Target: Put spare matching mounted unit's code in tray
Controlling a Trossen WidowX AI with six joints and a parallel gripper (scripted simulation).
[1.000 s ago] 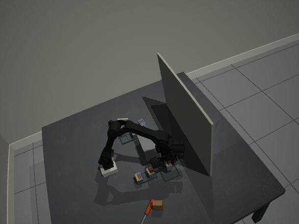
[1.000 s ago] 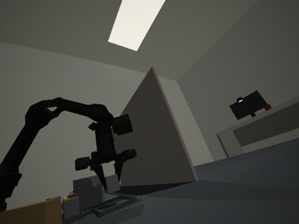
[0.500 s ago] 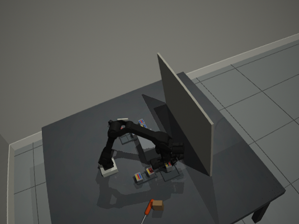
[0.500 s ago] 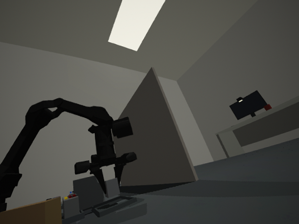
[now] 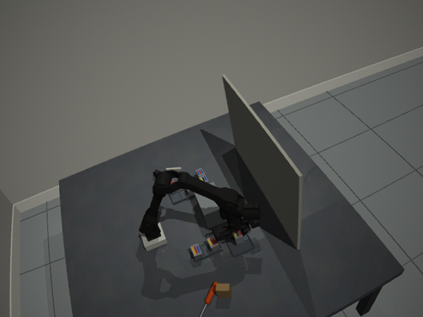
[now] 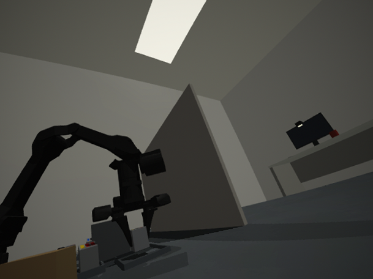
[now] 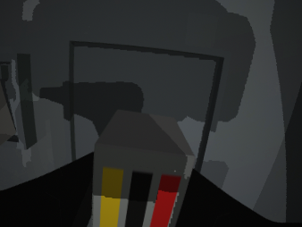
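Item: spare (image 7: 138, 197), grey block, label striped yellow, black, red. It was pinched between the jaws of the gripper (image 6: 136, 228), which pointed straight down; held that way, the label faced the wrist camera and the block could go into the tray (image 7: 216, 90) upright.

Location: over the tray, low inside its dark rim as the wrist view showed it; whether the base touched the tray floor could not be told. Release judged not yet made.

Tray: just beside the tall panel (image 5: 265, 159), at its near end, probably placed within easy reach of the arm.

Other spares: two (image 5: 196, 250) (image 5: 212, 242) stood in holders on the surface, in a row running away from the tray and panel, labels up for reading.

Mounted unit: a grey block (image 6: 109, 237) stood behind the tray, away from the panel's near end; judged to be the unit, its code not legible here.

Sundries: screwdriver (image 5: 207, 297) and brown box (image 5: 223, 290), touching, well apart from the tray; likely clutter.
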